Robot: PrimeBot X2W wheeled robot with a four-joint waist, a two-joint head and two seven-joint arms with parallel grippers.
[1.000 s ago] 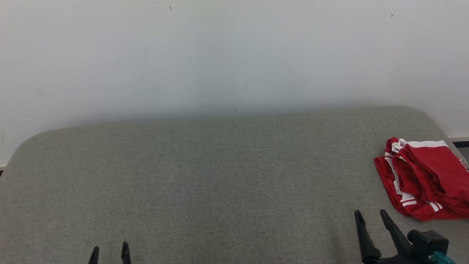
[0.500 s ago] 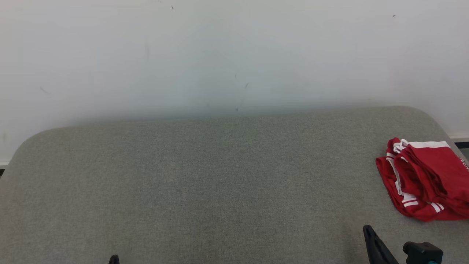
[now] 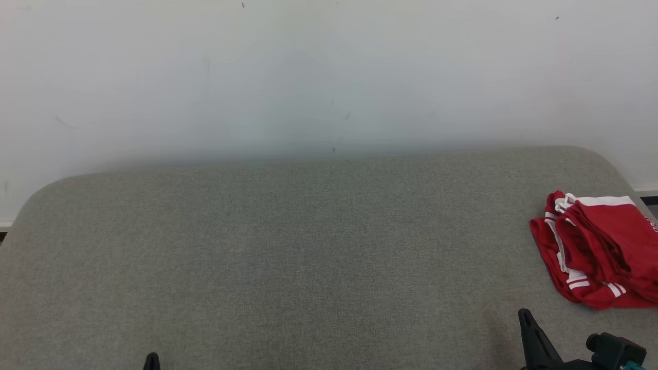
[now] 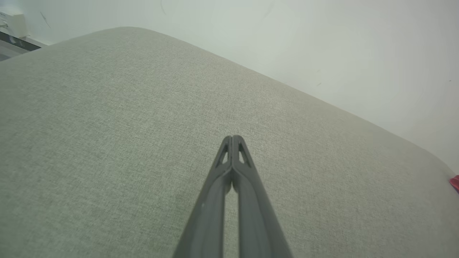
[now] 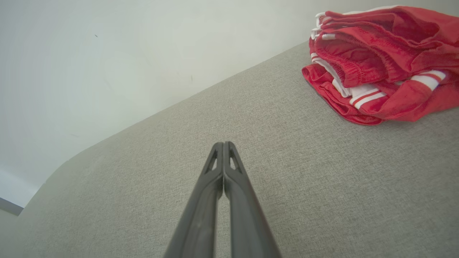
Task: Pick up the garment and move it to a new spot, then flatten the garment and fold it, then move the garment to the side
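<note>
**Near edge.** The left gripper (image 4: 233, 138) sits low over the near edge of the bench (image 3: 308, 246), left of centre. Its two dark fingers are pressed together tip to tip, with nothing between them. The right gripper (image 5: 223, 144) is at the near edge towards the right corner. Its fingers are likewise drawn fully together and empty. Neither gripper touches cloth.

**Right edge.** The garment (image 3: 596, 252), red with white stripes, lies as a bunched, layered bundle against the right edge of the bench, roughly midway between the near and far corners. Part of it runs past the border of the head view. It is near the right gripper, beyond it and to its right, and well apart from the left gripper.

**Far edge.** The grey fabric runs bare to the rounded far corners, with a plain pale wall (image 3: 329, 77) behind.

**Assessment.** Nothing is held, and the bundle lies at the side. I cannot tell whether this is the start or the end of the task.

**Risks.**
- If a pick is due, fingers that come in closed would shove the bundle instead of pinching it.
- The bundle lies at the right edge, so an outward push could slide it off the bench.
- A shallow pinch may catch only the top layer, so the bundle would unfurl and trail.
- The left arm has a long reach across, which makes a two-handed grasp awkward.
</note>
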